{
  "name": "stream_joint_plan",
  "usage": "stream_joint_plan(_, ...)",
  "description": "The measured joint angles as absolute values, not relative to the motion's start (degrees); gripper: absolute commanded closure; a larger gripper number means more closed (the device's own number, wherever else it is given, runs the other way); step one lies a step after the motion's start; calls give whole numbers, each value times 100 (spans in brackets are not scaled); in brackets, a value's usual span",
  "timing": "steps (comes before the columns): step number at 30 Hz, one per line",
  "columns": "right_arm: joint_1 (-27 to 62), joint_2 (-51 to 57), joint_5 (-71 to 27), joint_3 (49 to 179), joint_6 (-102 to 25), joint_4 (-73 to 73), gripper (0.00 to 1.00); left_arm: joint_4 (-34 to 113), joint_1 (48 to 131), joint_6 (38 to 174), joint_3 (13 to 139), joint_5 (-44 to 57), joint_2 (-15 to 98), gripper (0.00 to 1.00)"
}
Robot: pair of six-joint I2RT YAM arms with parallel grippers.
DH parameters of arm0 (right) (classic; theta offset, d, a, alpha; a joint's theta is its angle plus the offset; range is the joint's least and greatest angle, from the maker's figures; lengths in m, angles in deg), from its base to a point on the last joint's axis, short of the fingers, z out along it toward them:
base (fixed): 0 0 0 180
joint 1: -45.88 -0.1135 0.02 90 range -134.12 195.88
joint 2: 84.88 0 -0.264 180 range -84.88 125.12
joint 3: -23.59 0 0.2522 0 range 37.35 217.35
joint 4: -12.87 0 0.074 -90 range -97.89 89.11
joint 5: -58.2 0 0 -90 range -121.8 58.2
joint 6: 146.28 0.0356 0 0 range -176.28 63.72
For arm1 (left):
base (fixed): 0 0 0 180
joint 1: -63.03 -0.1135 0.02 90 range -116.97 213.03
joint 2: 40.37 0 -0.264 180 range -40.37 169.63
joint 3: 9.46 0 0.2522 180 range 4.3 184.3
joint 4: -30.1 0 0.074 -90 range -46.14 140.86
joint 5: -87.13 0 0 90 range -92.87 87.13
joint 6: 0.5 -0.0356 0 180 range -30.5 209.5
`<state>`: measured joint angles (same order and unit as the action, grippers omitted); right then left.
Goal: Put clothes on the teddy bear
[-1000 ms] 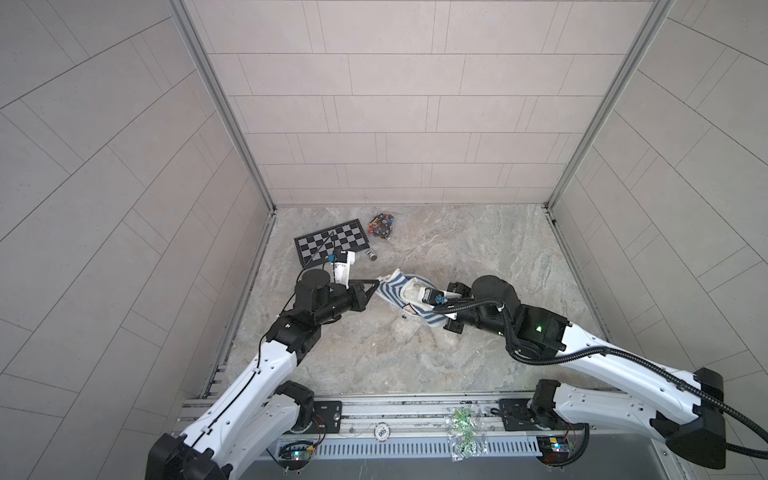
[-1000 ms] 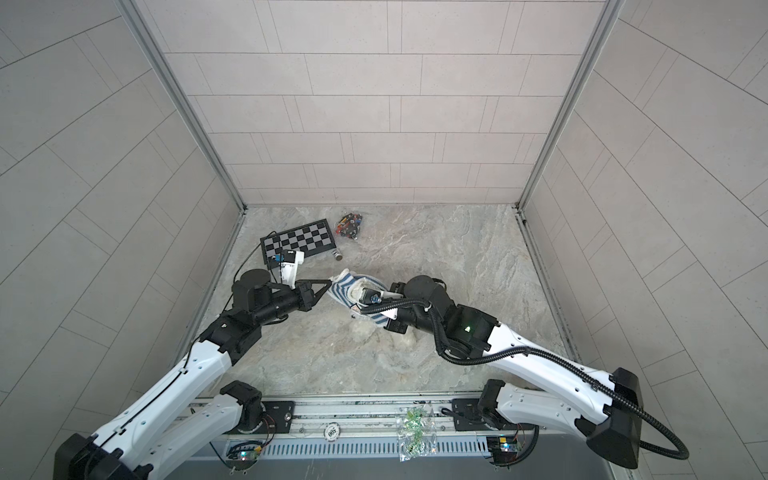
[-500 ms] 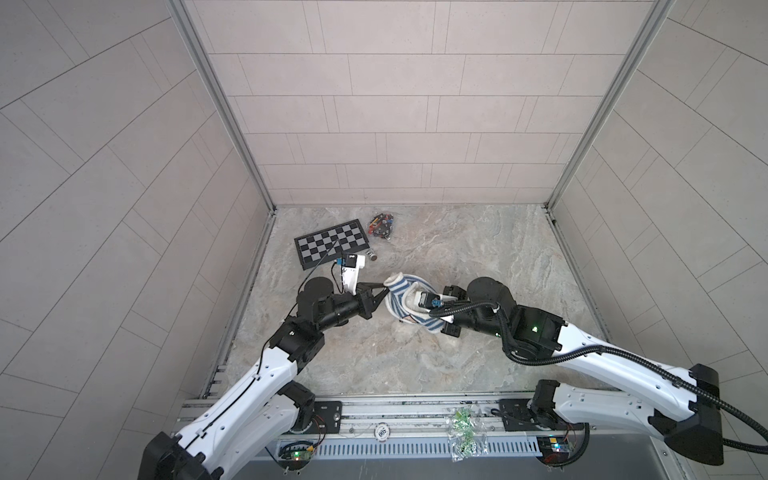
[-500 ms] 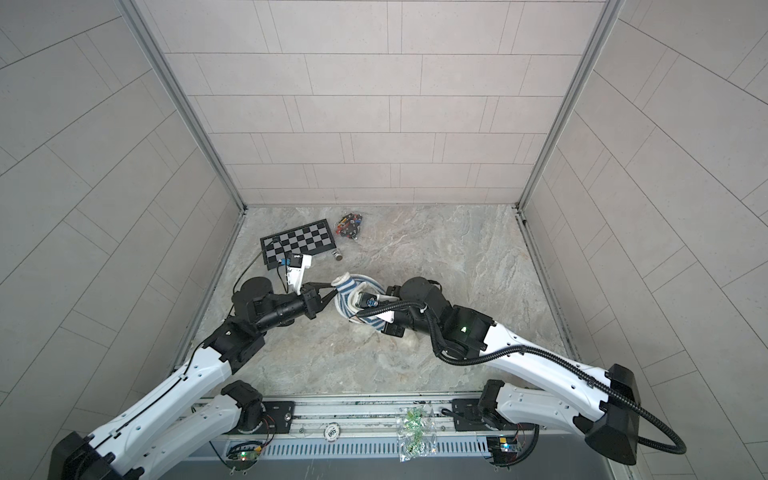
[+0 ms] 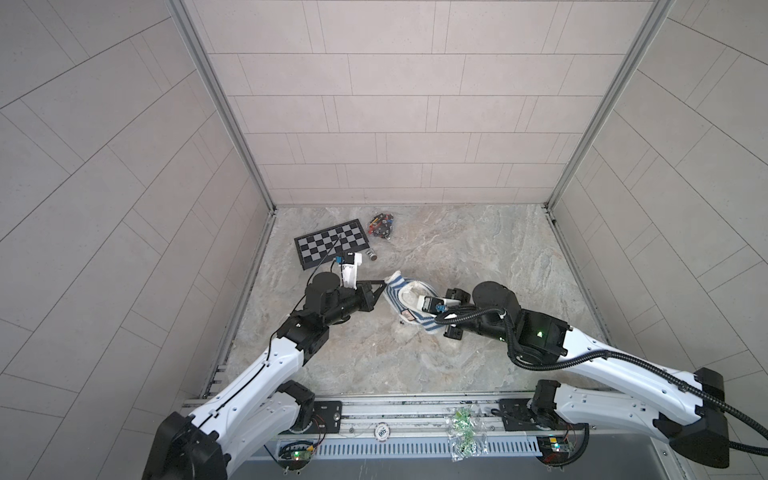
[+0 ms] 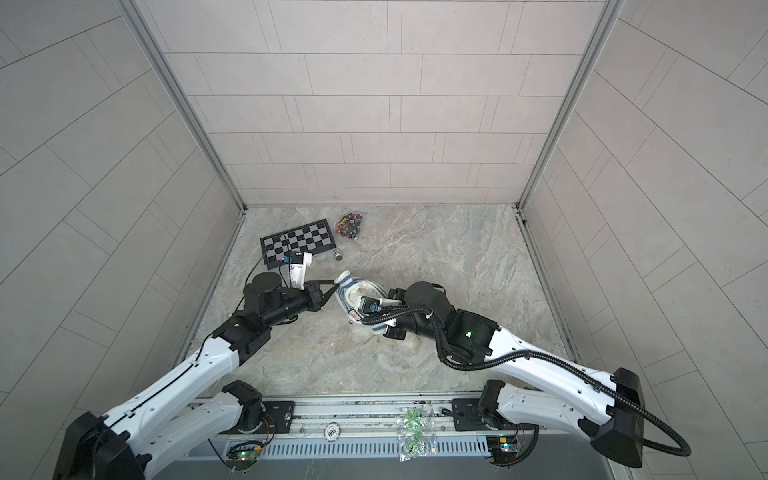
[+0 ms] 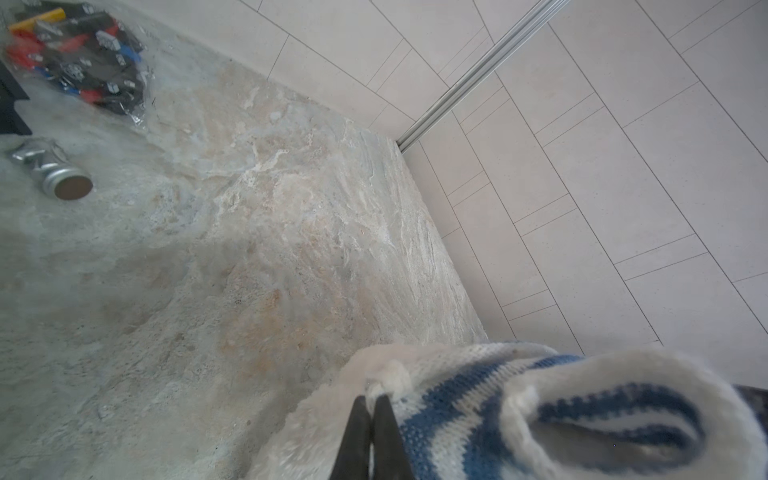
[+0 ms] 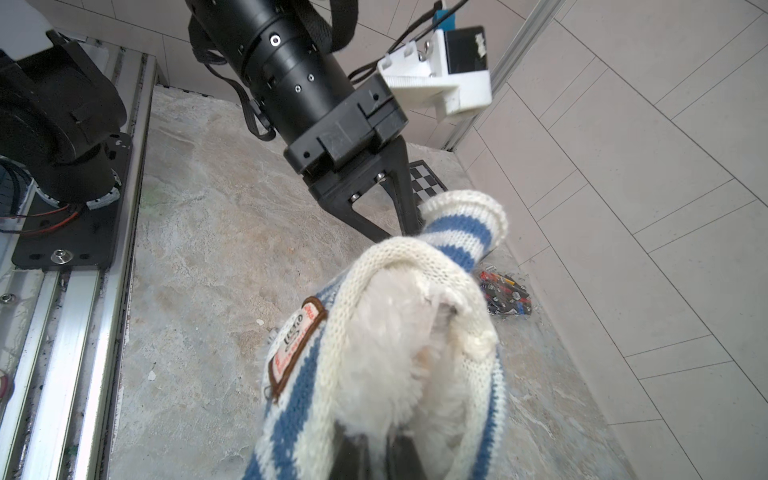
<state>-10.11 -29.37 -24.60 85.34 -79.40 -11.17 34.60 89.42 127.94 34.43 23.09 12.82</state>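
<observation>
The teddy bear (image 8: 399,353) was near the middle of the desk, a little to its left side, held up between the two arms. The striped shirt (image 5: 395,297) was already around its body, with the chest badge (image 8: 297,345) showing outside. The work seemed about half done. One sleeve (image 7: 615,419) stood out as an empty tube with no limb in it, and the knit was bunched around the white fur. I could not tell where the head was.

The left gripper (image 7: 371,401) had its jaws pressed together on the cream edge of the shirt beside that sleeve. The right gripper (image 8: 376,451) had its jaws almost together, apparently on white fur inside the shirt opening, though this part was not clear.

At the far left corner of the desk lay a checkerboard (image 5: 332,248), with a bag of small coloured parts (image 5: 381,224) just beside it and a small metal cylinder (image 5: 371,256) near it. All of these were well apart from the bear and probably not in the way. The two wrists were close together, so there was little room between them.
</observation>
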Motion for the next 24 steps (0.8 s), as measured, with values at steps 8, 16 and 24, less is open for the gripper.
stream_joint_plan(8,-1039,-3101,-2746,8272,-7935,-901,100,3646,8966,12693,3129,2387,1063,100)
stream_joint_plan(16,-1048,-3254,-2835,8186,-7684,-689,100,3771,8925,12573,2899,2398,600,100)
stream_joint_plan(24,-1048,-3149,-3021,8291,-7258,-612,100,3251,9524,12591,2827,2693,873,100)
